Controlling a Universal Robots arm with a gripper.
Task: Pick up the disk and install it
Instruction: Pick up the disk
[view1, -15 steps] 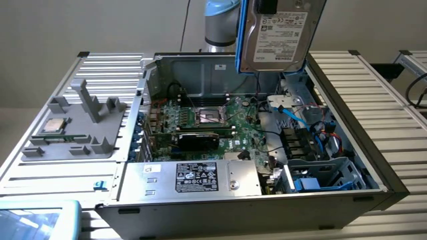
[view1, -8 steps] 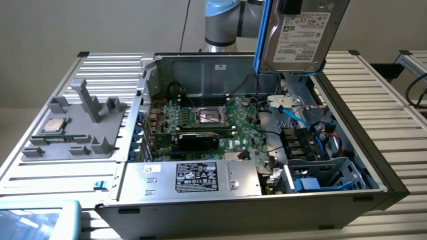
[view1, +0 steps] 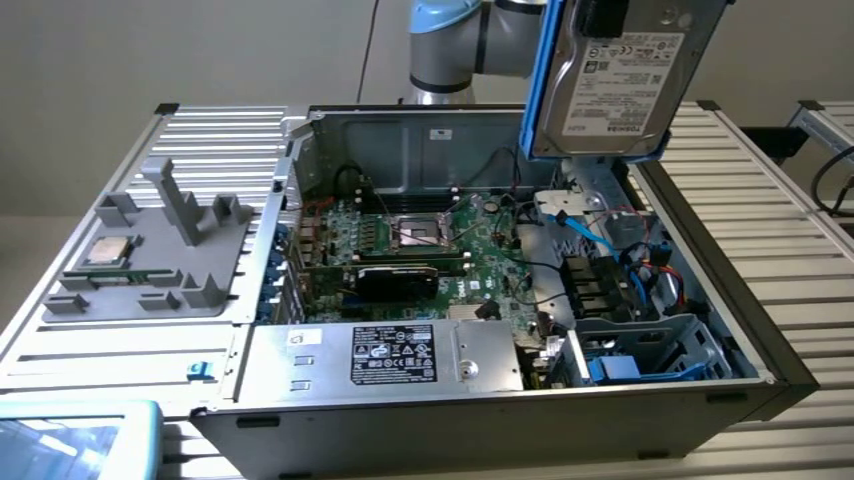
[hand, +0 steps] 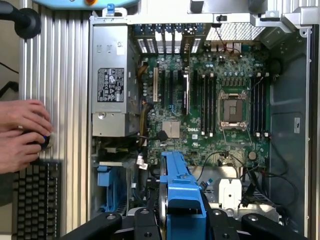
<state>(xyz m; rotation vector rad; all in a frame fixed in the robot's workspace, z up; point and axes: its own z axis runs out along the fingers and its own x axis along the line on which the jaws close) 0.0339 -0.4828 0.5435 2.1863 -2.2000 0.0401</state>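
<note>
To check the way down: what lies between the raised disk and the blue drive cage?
In the exterior view, blue cables and black connectors lie between the disk and the cage, inside the case.

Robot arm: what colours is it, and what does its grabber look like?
The arm is made of round silver-grey tubes with a light blue cap on its joint. A thin dark cable runs down beside it. The gripper is black, and its chunky fingers have smooth, rounded edges and small round bolts on them.
</note>
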